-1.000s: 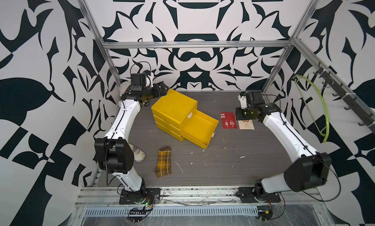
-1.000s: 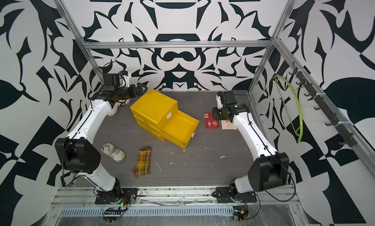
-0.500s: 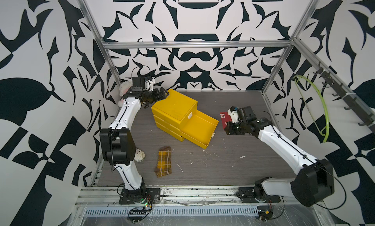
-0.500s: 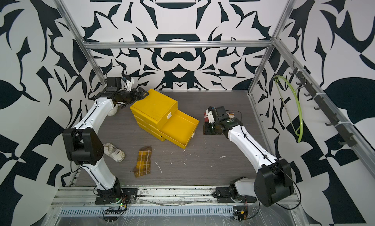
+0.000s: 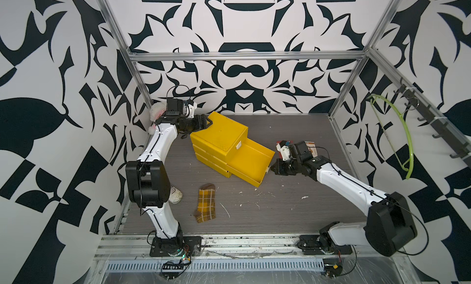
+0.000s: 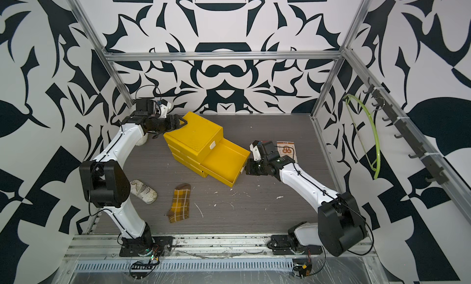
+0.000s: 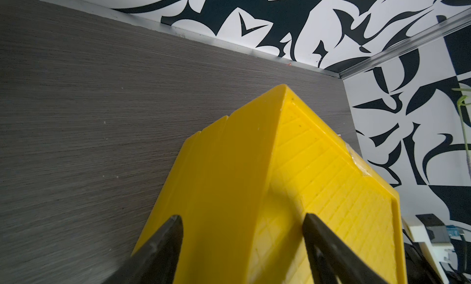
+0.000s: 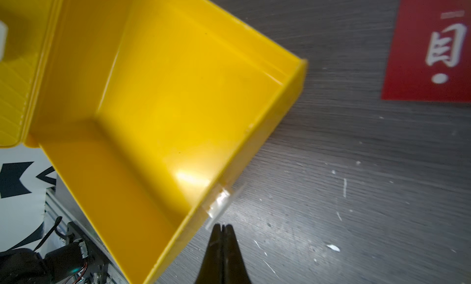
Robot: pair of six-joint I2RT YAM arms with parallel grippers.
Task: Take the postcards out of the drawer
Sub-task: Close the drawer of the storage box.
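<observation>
The yellow drawer cabinet (image 5: 219,135) stands mid-table with its middle drawer (image 5: 251,161) pulled out and empty inside (image 8: 178,91). Two postcards lie on the table to its right: a red one with white characters (image 8: 428,53) and a cream one with an orange emblem (image 6: 286,147), both partly behind my right arm in the top views. My right gripper (image 8: 223,225) is shut and empty, its tip right at the clear tab on the drawer's front wall (image 6: 246,169). My left gripper (image 7: 242,219) is open, its fingers astride the cabinet's back corner (image 5: 204,122).
A yellow-brown plaid sock (image 5: 206,206) lies near the front, with a white shoe (image 6: 144,192) by the left arm's base. A white plush thing (image 5: 155,112) sits in the back left corner. A green hanger (image 5: 397,132) hangs on the right wall. White crumbs dot the table.
My right arm left the postcards and swung down to the open drawer's front, still shut. My left gripper slid onto the cabinet's back corner and its jaws narrowed a little.
</observation>
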